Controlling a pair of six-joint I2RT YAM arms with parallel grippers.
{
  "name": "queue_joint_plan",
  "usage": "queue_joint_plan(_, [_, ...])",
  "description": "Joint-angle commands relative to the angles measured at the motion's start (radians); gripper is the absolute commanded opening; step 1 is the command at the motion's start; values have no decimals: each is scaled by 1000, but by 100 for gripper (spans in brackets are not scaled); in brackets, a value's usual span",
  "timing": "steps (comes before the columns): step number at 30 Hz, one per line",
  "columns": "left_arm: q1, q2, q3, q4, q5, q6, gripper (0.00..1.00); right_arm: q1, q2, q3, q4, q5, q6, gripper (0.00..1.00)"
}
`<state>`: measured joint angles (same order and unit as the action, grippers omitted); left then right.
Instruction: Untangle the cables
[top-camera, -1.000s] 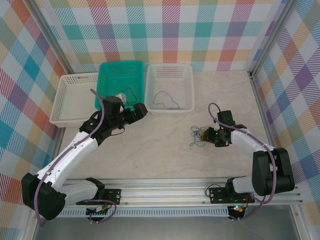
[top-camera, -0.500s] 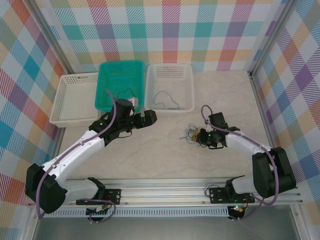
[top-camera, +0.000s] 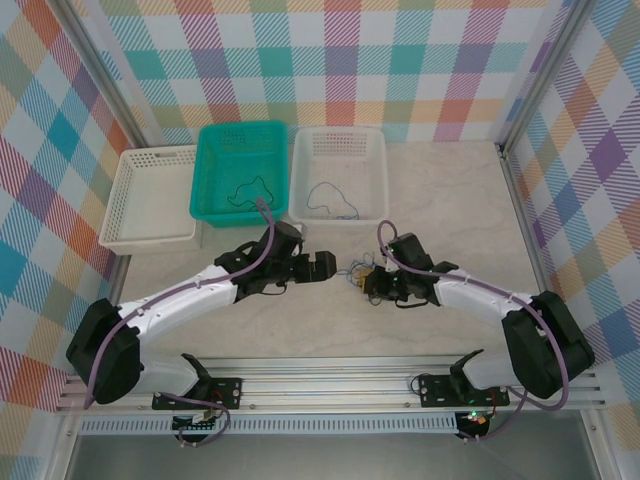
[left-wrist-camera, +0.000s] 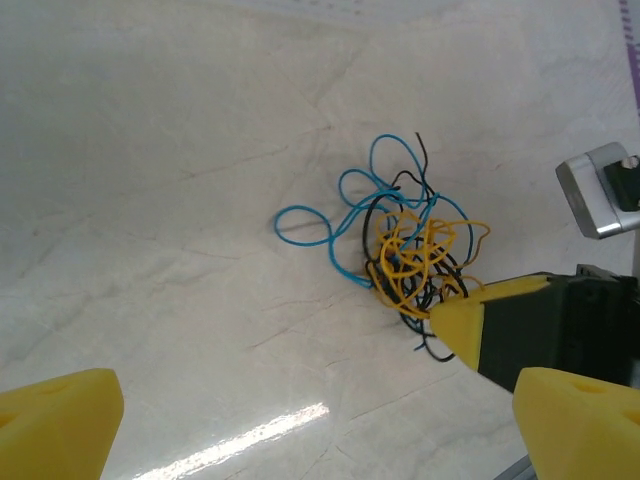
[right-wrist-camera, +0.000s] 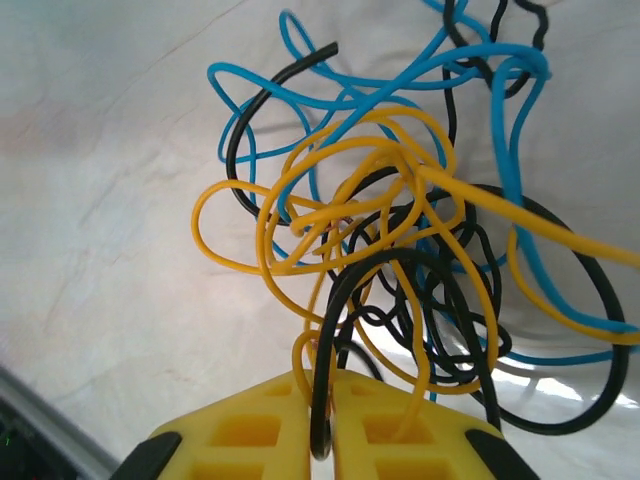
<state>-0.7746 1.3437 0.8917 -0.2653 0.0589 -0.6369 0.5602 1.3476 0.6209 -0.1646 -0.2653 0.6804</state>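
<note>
Both grippers met at the cables in mid-table.

From above, the cables (top-camera: 360, 272) formed a small clump on the table (top-camera: 440, 200) between the left gripper (top-camera: 330, 266) and the right gripper (top-camera: 372, 284), the strands too fine to tell apart; in the left wrist view the blue, black and yellow cables (left-wrist-camera: 415, 250) lay ahead of widely parted fingers (left-wrist-camera: 55, 420), both cut off by the frame; in the right wrist view the fingertips (right-wrist-camera: 260, 430) were clamped on a black strand, and the clump's right side ran out of frame.
</note>
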Motion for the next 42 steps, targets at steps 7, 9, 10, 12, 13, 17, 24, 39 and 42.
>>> queue_joint_plan(7, [-40, 36, -33, 45, -59, 2, 99, 16, -76, 28, -141, 159, 49, 53])
queue_joint_plan(9, [-44, 50, -18, 19, -70, 9, 99, 14, -100, 24, -158, 207, 75, 58])
queue_joint_plan(10, [-46, 57, -13, 12, -70, 5, 99, 14, -114, 21, -163, 236, 93, 60])
queue_joint_plan(12, [-54, 72, -6, 22, -58, -11, 99, 13, -135, 8, -161, 279, 117, 63])
queue_joint_plan(13, [-64, 81, -3, 32, -50, -16, 99, 12, -145, 2, -161, 300, 127, 64])
queue_joint_plan(17, [-108, 135, 40, 2, -95, -31, 99, 3, -159, -10, -132, 281, 119, 62])
queue_joint_plan(24, [-133, 198, 50, -5, -167, -164, 100, -86, -186, -64, -36, 159, 137, 63])
queue_joint_plan(39, [-153, 237, 81, 5, -154, -174, 100, -240, -45, 58, -205, -15, -187, 51])
queue_joint_plan(42, [-158, 257, 93, 10, -141, -183, 100, -241, -68, 63, -215, 24, -154, 54])
